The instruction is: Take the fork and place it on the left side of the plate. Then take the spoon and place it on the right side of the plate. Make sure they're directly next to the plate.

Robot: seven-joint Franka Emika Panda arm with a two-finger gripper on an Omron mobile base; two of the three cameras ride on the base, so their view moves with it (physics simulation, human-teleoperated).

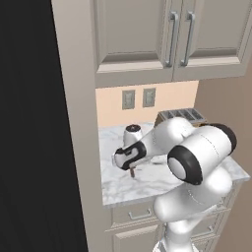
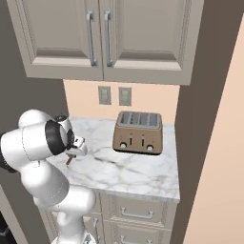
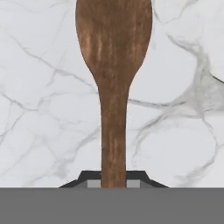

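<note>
The brown wooden spoon (image 3: 113,65) runs up the hand view from handle to oval bowl, over the white marble counter (image 3: 39,109). My gripper (image 3: 113,183) is shut on its handle, with a dark fingertip on each side. In the left base view the gripper (image 1: 130,167) hangs low over the counter, and a short piece of the spoon (image 1: 132,173) sticks out below it. The same spoon (image 2: 70,160) shows beside the arm in the right base view. The fork and the plate are out of view.
A tan four-slot toaster (image 2: 138,132) stands at the back right of the counter. The white round piece with a dark top (image 1: 133,133) behind the gripper is part of my wrist. Wall cabinets (image 2: 105,38) hang overhead, and a tall panel (image 1: 74,123) closes the left side.
</note>
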